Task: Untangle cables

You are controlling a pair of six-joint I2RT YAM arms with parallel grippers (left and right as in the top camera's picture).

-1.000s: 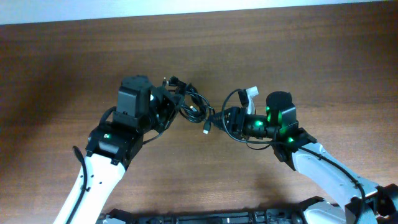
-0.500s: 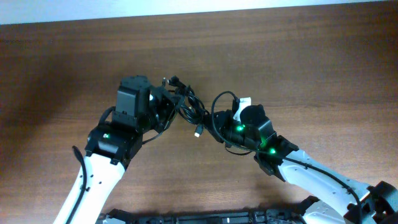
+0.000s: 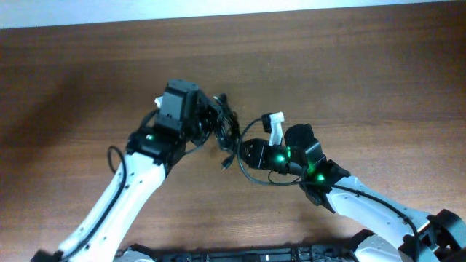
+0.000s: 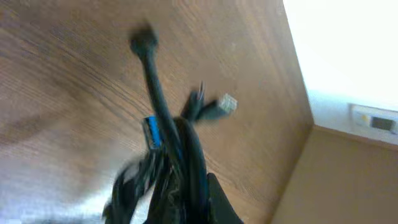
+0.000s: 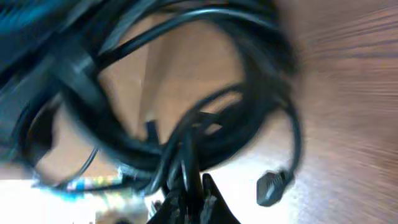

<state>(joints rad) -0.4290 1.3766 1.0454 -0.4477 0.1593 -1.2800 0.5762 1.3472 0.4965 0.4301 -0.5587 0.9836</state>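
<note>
A tangle of thin black cables (image 3: 226, 129) hangs between my two grippers over the middle of the brown table (image 3: 364, 80). My left gripper (image 3: 207, 120) is shut on a bunch of the cables (image 4: 180, 155); loose ends with small plugs (image 4: 225, 103) stick out past it. My right gripper (image 3: 251, 151) is shut on other strands of the cables (image 5: 186, 155), with big loops (image 5: 186, 81) in front of it and one plug (image 5: 270, 185) dangling. A free plug end (image 3: 227, 161) hangs below the tangle in the overhead view.
A white tag (image 3: 275, 124) sits at the right arm's wrist. A pale wall and the table's far edge (image 4: 311, 118) show in the left wrist view. A dark rail (image 3: 240, 255) runs along the near edge.
My left gripper has moved down a little, carrying its bunch of cables. My right gripper has moved left toward the tangle, so the two grippers are closer together.
</note>
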